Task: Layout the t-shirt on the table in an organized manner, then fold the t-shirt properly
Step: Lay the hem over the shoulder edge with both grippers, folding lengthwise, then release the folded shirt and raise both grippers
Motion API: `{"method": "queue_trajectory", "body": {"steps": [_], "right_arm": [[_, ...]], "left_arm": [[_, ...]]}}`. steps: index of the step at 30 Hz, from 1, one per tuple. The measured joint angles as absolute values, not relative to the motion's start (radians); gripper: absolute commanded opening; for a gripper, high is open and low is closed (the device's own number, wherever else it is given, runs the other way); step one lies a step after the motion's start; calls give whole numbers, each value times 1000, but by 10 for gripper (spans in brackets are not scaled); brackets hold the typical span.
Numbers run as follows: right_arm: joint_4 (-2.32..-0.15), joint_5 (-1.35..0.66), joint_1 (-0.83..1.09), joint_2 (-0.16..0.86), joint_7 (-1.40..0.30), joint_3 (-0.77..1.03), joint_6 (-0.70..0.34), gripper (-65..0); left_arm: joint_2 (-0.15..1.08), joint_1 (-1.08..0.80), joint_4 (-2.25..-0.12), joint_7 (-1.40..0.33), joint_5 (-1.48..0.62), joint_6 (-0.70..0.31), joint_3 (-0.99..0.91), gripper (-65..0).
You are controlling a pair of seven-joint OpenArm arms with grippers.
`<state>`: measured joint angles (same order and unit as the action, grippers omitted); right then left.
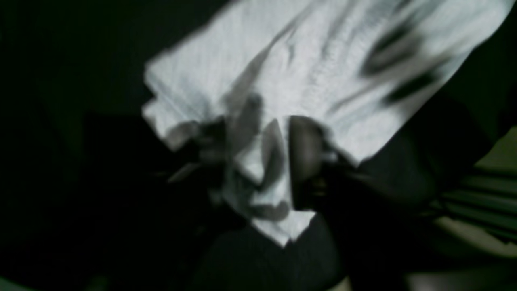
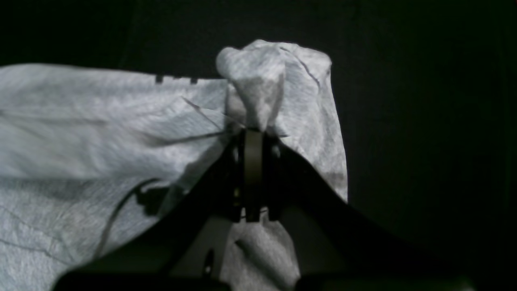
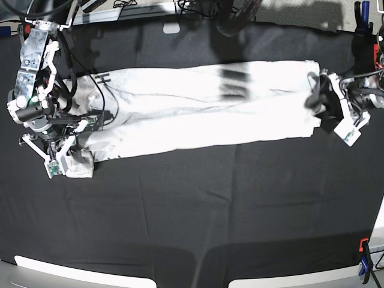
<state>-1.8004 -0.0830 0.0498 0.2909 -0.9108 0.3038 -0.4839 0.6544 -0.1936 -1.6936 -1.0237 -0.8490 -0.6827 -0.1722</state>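
The white t-shirt (image 3: 198,114) is stretched into a long band across the far half of the black cloth table (image 3: 192,204). Dark shadows show near its middle. My right gripper (image 3: 71,161) is at the band's left end, shut on a bunched corner of the shirt (image 2: 80,121), as the right wrist view (image 2: 252,131) shows. My left gripper (image 3: 317,107) is at the band's right end. In the blurred left wrist view (image 1: 258,161) it is opening around a gathered fold of the shirt (image 1: 315,60).
An orange and blue clamp (image 3: 364,267) sits at the front right table edge. More clamps (image 3: 367,15) are at the back right corner. Cables and a white device (image 3: 171,27) lie along the back edge. White panels (image 3: 78,273) border the front edge.
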Motion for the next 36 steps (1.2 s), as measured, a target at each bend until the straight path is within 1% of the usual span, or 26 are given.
{"method": "queue_trajectory", "body": {"steps": [3, 6, 12, 19, 21, 24, 25, 26, 28, 30, 36], "right_arm": [[-1800, -83, 50, 291, -913, 304, -492, -650], [-1800, -83, 50, 291, -923, 304, -491, -650], [-1800, -83, 66, 292, -939, 304, -494, -650], [-1800, -80, 133, 291, -941, 304, -498, -650], [-1800, -80, 133, 291, -970, 304, -498, -650], [-1800, -80, 133, 291, -998, 304, -498, -447], [-1800, -79, 133, 291, -1022, 304, -498, -401], [-1800, -75, 133, 291, -1057, 304, -494, -373], [-1800, -29, 134, 291, -1120, 304, -454, -365], [-1800, -2, 145, 291, -1132, 321, -426, -365], [-1801, 11, 179, 291, -1135, 432, -422, -365]], "left_arm": [[654, -194, -1694, -1076, -850, -682, -172, -357], [654, -194, -1694, -1079, -856, -682, -172, -357], [654, -194, -1694, -1047, -1029, -682, -172, -358], [593, -194, -1694, -1052, -1021, -681, -172, -358], [573, -194, -1694, -1052, -1021, -681, -172, -358], [560, -194, -1694, -1052, -1021, -681, -172, -358], [561, -194, -1694, -1052, -1021, -681, -172, -358], [561, -194, -1694, -1052, -1021, -681, -172, -358], [560, -194, -1694, -1055, -1021, -681, -172, -358], [560, -194, -1694, -1062, -1019, -681, -172, -358], [560, -194, -1694, -1047, -1017, -681, -172, -358]]}}
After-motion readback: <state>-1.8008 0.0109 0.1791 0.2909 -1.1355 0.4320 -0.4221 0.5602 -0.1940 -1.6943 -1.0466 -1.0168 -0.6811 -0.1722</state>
